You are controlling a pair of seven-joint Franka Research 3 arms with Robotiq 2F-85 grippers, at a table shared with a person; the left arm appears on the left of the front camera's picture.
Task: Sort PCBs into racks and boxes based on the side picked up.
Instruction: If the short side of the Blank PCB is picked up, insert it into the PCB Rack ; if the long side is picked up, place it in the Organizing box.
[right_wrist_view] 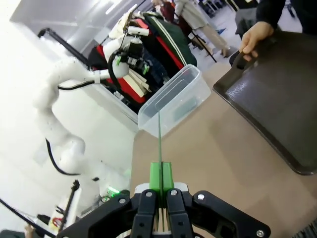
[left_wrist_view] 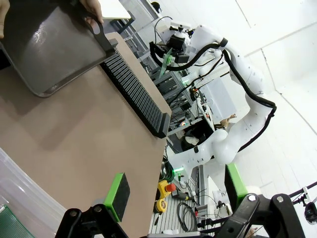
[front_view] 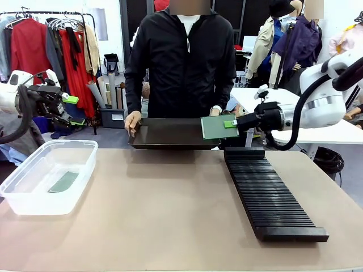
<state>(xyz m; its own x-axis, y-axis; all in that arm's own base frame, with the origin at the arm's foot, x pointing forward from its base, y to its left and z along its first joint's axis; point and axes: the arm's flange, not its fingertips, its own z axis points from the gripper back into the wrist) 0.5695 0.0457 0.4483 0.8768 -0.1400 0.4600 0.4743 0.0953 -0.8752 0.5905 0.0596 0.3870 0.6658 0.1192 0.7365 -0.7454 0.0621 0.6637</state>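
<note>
Front view: my right gripper [front_view: 229,123] is pressed shut on one edge of a thin flat green circuit board [front_view: 214,127], held upright in the air w/ its face toward the camera, near the far end of the long black slotted rack [front_view: 266,192]; just beside it is a shallow black tray [front_view: 170,135] that a person's hand [front_view: 132,120] grips at the far side of the tan table [front_view: 159,221]; right wrist view shows the same board edge-on, pinched btwn my green pads [right_wrist_view: 154,176]; my left gripper [front_view: 72,110] hangs spread wide w/ nothing in it, up at the left beyond the clear plastic rectangular tub [front_view: 34,204]; a 2nd green board [front_view: 63,182] lies flat on the tub's floor; left wrist view: both my pads stand well apart.
</note>
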